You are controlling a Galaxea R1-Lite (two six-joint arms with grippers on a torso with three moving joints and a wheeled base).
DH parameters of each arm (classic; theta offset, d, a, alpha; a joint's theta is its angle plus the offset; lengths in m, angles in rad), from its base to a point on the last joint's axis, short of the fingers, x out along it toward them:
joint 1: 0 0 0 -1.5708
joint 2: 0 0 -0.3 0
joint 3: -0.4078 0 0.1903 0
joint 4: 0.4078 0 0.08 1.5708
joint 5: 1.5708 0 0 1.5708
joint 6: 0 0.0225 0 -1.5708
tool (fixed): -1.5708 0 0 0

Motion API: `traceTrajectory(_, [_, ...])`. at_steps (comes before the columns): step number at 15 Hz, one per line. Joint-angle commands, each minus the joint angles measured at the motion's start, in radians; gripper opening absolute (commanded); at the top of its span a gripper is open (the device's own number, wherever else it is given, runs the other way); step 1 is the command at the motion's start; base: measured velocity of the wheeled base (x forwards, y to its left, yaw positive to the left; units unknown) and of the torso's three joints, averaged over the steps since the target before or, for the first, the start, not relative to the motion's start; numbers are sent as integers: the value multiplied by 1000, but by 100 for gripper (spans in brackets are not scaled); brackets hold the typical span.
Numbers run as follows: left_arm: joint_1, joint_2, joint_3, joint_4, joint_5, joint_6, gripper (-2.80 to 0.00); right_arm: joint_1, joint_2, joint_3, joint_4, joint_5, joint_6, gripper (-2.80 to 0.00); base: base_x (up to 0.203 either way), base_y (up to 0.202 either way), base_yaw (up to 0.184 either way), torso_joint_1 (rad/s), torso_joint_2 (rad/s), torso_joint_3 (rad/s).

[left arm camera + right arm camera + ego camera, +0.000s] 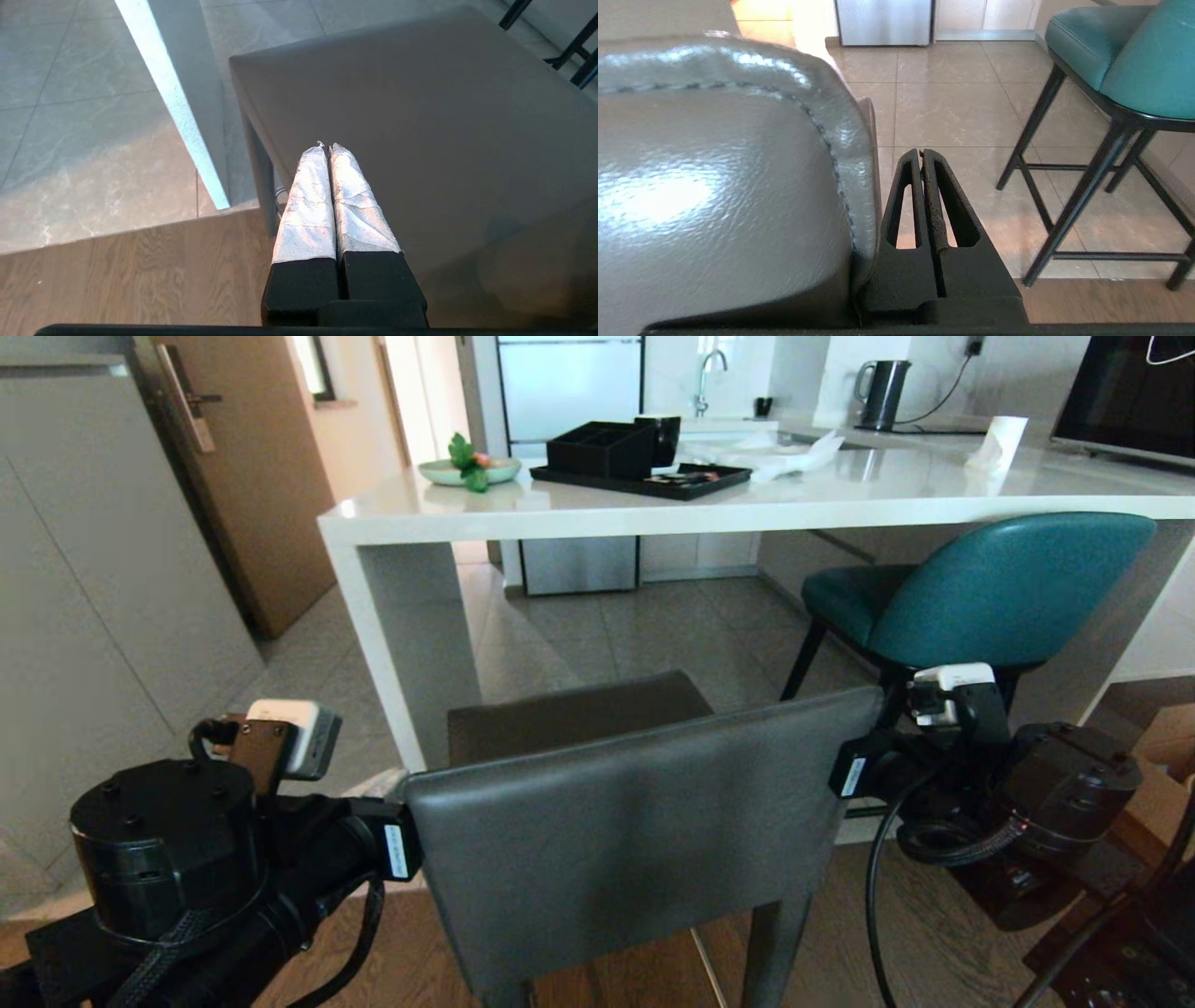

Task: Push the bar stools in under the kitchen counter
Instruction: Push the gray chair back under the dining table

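Bracketing the grey stool point(616, 803) from behind: both grippers are sitting at its backrest, one per side. Left gripper point(327, 148) is sitting at the backrest's left edge, its taped fingers point(306, 205) pressed together, holding nothing, tips reaching over the seat. Right gripper point(922, 154) is sitting just beside the backrest's right edge, jaws likewise closed and empty. Grey stool is standing mostly outside the counter point(579, 513), only the seat's front end reaching under the slab, next to the white panel leg point(411, 644). Teal stool point(980, 588) is standing further right, seat under the slab, back just outside it. Black tray point(644, 476) and green dish point(467, 471) are sitting on top.
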State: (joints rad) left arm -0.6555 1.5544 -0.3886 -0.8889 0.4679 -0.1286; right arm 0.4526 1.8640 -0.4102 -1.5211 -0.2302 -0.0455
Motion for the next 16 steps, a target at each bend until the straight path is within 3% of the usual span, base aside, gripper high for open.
traceTrajectory(1, [2, 65, -22, 5, -2, 2, -280, 5, -7, 5, -9, 6, 0, -280, 0, 0, 0, 0, 0, 0])
traceTrajectory(7, [82, 184, -224, 7, -10, 2, -280, 5, -4, 5, -9, 10, 1, -280, 0, 0, 0, 0, 0, 0])
traceTrajectory(10, [103, 150, -219, 7, -15, 3, -280, -3, 32, -8, -9, 12, 5, -280, 0, 0, 0, 0, 0, 0])
traceTrajectory(16, [194, 136, -208, 5, -66, 3, -280, -35, 175, -167, -9, 29, 19, -280, 0, 0, 0, 0, 0, 0])
